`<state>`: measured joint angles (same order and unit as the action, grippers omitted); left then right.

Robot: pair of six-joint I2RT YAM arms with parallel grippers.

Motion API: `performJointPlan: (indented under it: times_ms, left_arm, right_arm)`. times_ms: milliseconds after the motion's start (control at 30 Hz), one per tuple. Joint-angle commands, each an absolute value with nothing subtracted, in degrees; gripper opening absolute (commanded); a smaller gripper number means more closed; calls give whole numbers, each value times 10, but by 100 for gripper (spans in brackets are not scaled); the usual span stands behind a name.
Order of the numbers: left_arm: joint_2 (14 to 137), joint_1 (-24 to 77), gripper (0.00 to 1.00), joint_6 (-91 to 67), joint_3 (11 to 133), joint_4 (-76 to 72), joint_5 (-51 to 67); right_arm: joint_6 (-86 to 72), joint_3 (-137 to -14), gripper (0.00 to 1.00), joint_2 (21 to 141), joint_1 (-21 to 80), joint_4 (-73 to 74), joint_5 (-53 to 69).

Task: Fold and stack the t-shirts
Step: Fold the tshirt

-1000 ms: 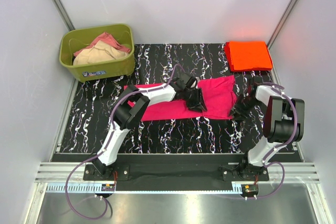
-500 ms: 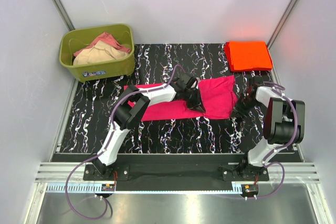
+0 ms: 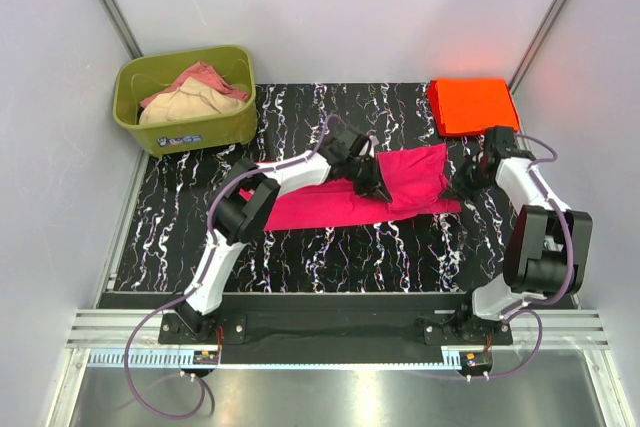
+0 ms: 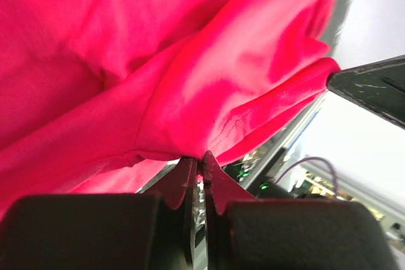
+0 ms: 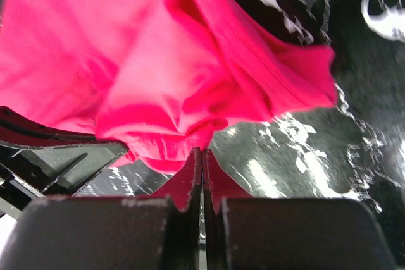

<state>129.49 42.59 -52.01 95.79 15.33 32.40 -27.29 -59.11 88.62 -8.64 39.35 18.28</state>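
Right now we see the hot pink t-shirt (image 3: 410, 179) lying lengthwise across the middle of the black marbled table (image 3: 330, 257), with its right part bunched and lifted in folds. Our left gripper (image 3: 378, 188) sits over the shirt's middle. In the left wrist view its fingertips (image 4: 190, 170) are pressed together, pinching a hemmed fold of the pink cloth (image 4: 190, 61). Our right gripper (image 3: 462, 190) is at the shirt's right edge. In the right wrist view its jaws are likewise closed tight, with gathered pink cloth (image 5: 158, 80) caught at the tips (image 5: 190, 178) and the marbled surface showing beneath. The orange-red t-shirt (image 3: 472, 105) lies folded flat at the far right corner of the table, well apart from the pink one. At the far left corner stands the olive-green tub (image 3: 185, 133), with beige and dusty-pink clothes (image 3: 190, 97) heaped inside it.
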Motion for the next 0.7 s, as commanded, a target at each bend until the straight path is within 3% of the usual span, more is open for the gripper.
performJointPlan:
  times_ms: [0, 667]
  left_arm:
    - [1291, 409, 8, -536, 998, 133, 355]
    - [1335, 373, 10, -603, 1013, 59, 386]
  right_arm:
    - [-277, -644, 0, 908, -88, 396, 200]
    - [-292, -821, 0, 1036, -87, 400, 228]
